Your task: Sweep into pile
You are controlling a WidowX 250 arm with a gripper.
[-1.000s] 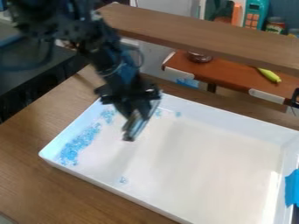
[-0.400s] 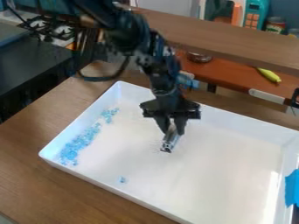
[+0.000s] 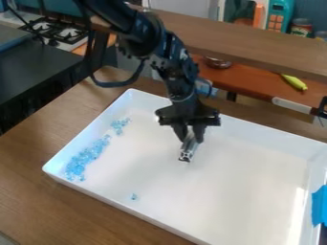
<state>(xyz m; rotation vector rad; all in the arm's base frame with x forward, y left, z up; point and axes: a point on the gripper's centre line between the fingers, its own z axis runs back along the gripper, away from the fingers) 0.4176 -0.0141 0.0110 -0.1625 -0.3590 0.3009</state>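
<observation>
While a silvery bar is gripped by the black gripper, its fingers parted only by the bar's width, blue bits are strewn mostly along the left side of the white tray.

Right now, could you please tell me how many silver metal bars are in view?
1: the bar is held in the black two-finger gripper, angled down toward the white tray.

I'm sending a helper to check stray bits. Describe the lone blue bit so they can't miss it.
Find the big white tray on the wooden table. Look along its long side nearest the camera, left of the middle. The lone bit is a tiny blue speck by itself, apart from the long blue band along the tray's left side.
</observation>
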